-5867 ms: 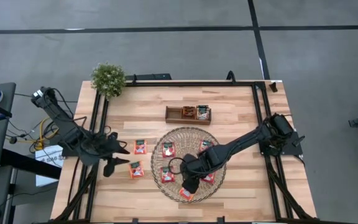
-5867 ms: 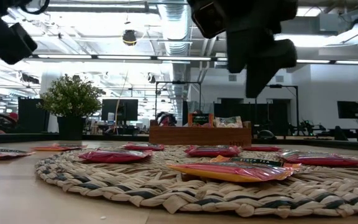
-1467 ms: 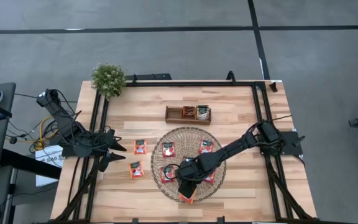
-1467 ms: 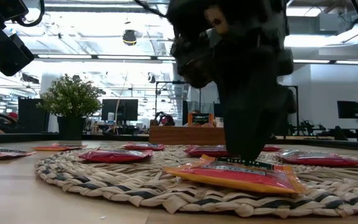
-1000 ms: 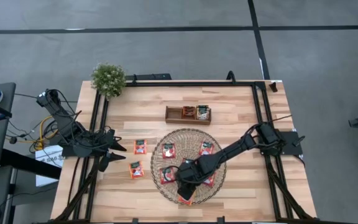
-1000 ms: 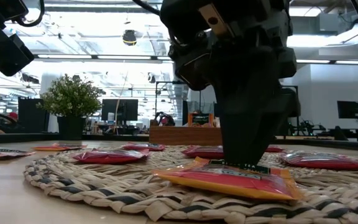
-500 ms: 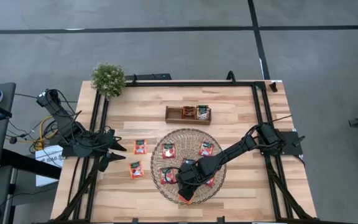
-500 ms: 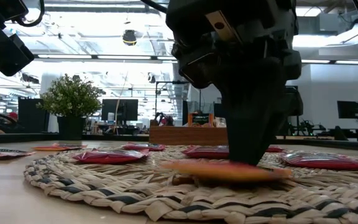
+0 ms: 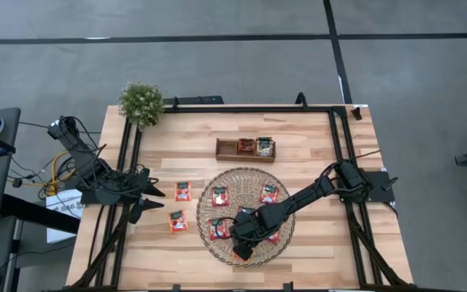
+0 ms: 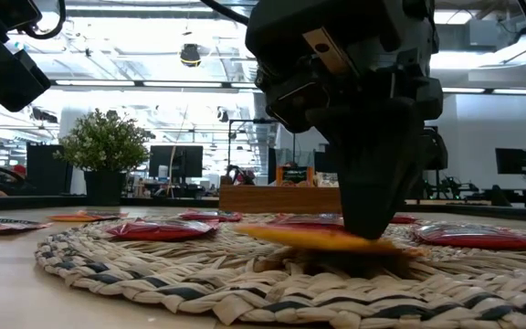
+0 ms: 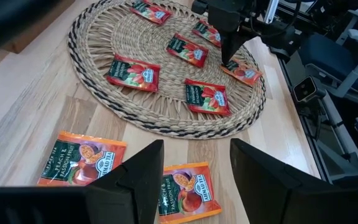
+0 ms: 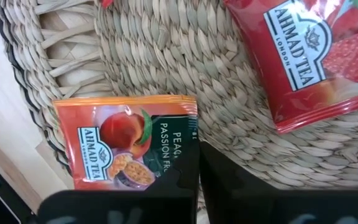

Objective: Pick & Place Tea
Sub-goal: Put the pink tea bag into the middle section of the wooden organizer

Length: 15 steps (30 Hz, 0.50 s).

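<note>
An orange tea sachet [image 12: 126, 152] sits at the near part of the round woven mat [image 9: 246, 180], with my right gripper [image 9: 242, 246] shut on it. It shows in the low view as a thin orange slab [image 10: 322, 239] under the dark fingers. Several red tea sachets [image 11: 132, 72] lie flat on the mat. Two orange sachets [image 11: 82, 163] lie flat on the wood left of the mat. My left gripper [image 11: 194, 180] hovers open over those two, touching nothing. My right gripper pinches the orange sachet between its two fingers at the edge beside the dark label [image 12: 182, 140]. The fingers [image 10: 368, 196] come from above, pointing down. The sachet lies almost level, just above the weave; whether it is wholly clear of the mat I cannot tell.
A brown wooden tray [image 9: 246, 148] with sachets in its right slots stands beyond the mat. A potted plant [image 9: 141, 103] is at the far left corner. Black frame rails [image 9: 128, 162] run along the table's sides. Bare wood lies right of the mat.
My right gripper has shut on the orange sachet's edge. The sachet lay slanted on the weave a second ago. It has since been drawn up a little and sits nearly level under the fingers.
</note>
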### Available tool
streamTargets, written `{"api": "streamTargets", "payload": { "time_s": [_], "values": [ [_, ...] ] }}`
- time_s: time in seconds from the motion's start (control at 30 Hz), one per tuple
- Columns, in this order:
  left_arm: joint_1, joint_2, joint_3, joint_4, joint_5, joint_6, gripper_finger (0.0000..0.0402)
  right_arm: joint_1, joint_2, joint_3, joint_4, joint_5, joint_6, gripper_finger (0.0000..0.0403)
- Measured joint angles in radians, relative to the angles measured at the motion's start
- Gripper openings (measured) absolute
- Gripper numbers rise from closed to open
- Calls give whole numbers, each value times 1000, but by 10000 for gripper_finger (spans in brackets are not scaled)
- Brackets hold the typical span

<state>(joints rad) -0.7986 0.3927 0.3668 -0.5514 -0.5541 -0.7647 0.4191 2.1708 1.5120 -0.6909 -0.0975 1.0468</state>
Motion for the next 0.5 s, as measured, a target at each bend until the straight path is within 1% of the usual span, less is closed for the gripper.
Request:
{"api": "streamTargets", "payload": {
  "time_s": [0.2, 0.3, 0.5],
  "values": [
    [0, 0, 0, 0, 0, 0, 177, 0, 1, 8, -17, -2, 0, 1],
    [0, 0, 0, 0, 0, -1, 177, 0, 3, 37, -70, 3, -6, 1],
    [0, 0, 0, 0, -3, -2, 177, -1, 13, 115, -197, 52, -45, 0]
  ]
}}
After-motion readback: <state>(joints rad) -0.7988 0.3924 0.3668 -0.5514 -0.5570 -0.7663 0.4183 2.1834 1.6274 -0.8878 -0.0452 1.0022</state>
